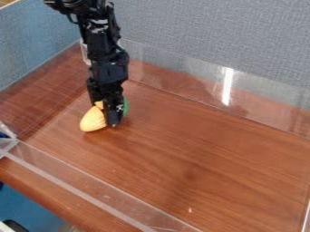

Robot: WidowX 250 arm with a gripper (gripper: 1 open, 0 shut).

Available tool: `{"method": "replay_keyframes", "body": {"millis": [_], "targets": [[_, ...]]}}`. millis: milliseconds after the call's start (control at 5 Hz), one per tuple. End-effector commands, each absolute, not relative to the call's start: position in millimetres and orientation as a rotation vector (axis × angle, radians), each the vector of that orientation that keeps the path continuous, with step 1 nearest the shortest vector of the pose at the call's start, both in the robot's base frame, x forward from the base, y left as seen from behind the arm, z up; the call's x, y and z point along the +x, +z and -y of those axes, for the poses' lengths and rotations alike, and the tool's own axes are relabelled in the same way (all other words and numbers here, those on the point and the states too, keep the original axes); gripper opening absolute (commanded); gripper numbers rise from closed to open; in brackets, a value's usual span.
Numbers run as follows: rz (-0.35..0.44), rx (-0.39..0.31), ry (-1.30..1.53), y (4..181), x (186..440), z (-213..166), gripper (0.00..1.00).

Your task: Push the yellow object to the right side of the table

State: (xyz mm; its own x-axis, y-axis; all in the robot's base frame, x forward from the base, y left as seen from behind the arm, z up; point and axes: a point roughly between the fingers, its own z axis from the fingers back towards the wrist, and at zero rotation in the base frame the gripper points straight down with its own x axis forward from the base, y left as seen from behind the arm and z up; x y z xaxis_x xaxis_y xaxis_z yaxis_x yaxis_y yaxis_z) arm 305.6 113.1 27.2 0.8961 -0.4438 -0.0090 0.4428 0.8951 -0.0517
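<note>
The yellow object (92, 120) lies on the left part of the table (194, 154), its yellow end pointing toward the front left. Its green end (119, 111) is mostly covered by my gripper (111, 112). The black gripper points straight down from the arm and is low on the toy's green end, touching it from above and behind. Its dark fingers stand slightly apart, open, and they do not clamp the toy. The exact contact point is hidden by the fingers.
Low clear acrylic walls ring the tabletop: a back wall (224, 86), a left wall (36, 77) and a front wall (85, 190). A grey fabric panel stands behind. Bare wood stretches from the toy to the right wall.
</note>
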Motion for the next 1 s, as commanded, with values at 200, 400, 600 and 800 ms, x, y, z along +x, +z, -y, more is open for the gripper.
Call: {"method": "replay_keyframes", "body": {"millis": [200,400,600,800], "targets": [[0.045,-0.007,-0.393,50.1,319.1,-103.7,0.00],[0.048,-0.007,-0.380,51.5,321.2,-94.7,0.00],[0.052,-0.007,-0.368,52.5,323.4,-86.0,0.00],[0.054,-0.010,-0.462,45.0,323.9,-82.3,0.00]]}}
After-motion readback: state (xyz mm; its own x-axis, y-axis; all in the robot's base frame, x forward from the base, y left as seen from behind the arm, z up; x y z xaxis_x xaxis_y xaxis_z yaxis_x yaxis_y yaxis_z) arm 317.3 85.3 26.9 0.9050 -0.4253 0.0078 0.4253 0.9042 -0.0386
